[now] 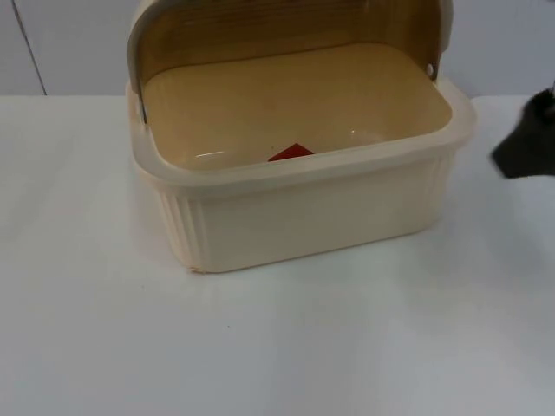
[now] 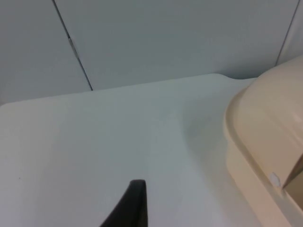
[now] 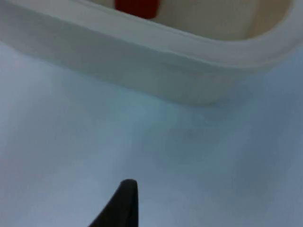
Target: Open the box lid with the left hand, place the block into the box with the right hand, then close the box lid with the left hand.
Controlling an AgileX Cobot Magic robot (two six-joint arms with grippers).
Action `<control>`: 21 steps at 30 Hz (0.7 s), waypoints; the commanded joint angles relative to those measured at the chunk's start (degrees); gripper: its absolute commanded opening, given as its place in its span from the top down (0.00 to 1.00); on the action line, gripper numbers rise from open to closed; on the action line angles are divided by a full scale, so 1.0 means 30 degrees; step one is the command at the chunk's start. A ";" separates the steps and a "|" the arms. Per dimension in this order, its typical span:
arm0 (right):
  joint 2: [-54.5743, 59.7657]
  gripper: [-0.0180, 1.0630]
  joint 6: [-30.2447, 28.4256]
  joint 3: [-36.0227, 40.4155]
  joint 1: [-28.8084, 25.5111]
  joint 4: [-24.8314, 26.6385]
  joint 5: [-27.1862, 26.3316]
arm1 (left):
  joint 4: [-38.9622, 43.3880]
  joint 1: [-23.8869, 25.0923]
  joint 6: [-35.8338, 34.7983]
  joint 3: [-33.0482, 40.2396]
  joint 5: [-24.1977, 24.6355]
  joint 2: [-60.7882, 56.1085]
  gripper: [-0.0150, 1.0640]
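Box on the table, lid up

The block (image 1: 291,152) lies in the box (image 1: 303,208), near its front wall; the lid (image 1: 260,35) stands behind; the right gripper (image 1: 527,143) is right of the box.

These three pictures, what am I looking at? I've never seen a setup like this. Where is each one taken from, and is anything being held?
It is a two-armed robot at a white table. One camera looks down from above; the other two ride on the arms' wrists. On the table stands a cream box with its lid swung open, and a red block lies inside. The dark shape at the table's right edge is the right gripper, off to the side of the box. The left wrist camera sees the box's outer side. Nothing is visibly held.
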 commanded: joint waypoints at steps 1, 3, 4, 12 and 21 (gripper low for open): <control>-0.1537 0.01 -0.0199 0.0344 -0.1532 0.0688 0.0096 | 0.0000 -0.0132 -0.0171 0.0078 -0.0106 -0.0004 0.02; -0.2803 0.01 -0.1623 0.0267 -0.3090 0.2306 0.0598 | 0.0000 -0.0132 -0.0171 0.0078 -0.0142 -0.0004 0.02; -0.2803 0.01 -0.1623 0.0267 -0.3090 0.2306 0.0598 | 0.0000 -0.0132 -0.0171 0.0078 -0.0142 -0.0004 0.02; -0.4923 0.01 -0.1939 -0.1529 -0.8709 0.2662 0.2227 | -0.0224 -0.0132 -0.0171 0.0078 -0.0143 -0.0004 0.02; -0.3987 0.01 -0.2219 -0.5944 -1.0164 0.3522 0.4107 | -0.0416 -0.0132 -0.0171 0.0078 -0.0307 -0.0004 0.02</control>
